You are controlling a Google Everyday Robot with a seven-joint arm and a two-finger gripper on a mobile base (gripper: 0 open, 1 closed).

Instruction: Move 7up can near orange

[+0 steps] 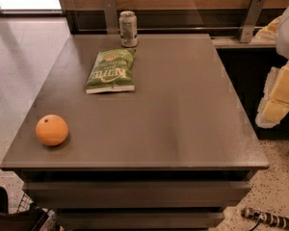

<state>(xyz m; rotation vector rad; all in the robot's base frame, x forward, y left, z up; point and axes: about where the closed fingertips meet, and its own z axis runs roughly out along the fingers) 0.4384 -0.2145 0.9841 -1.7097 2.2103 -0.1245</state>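
Observation:
The 7up can [128, 28] stands upright at the far edge of the grey table [173, 114], left of centre. The orange [51, 130] sits near the table's front left corner, far from the can. My gripper [279, 97] shows as a white and yellow shape at the right edge of the view. It hangs beyond the table's right side and is well away from both the can and the orange.
A flat green chip bag [111, 70] lies just in front of the can, between it and the orange. A wooden wall with metal brackets [251, 18] runs behind the table. A dark object [9, 215] sits on the floor at bottom left.

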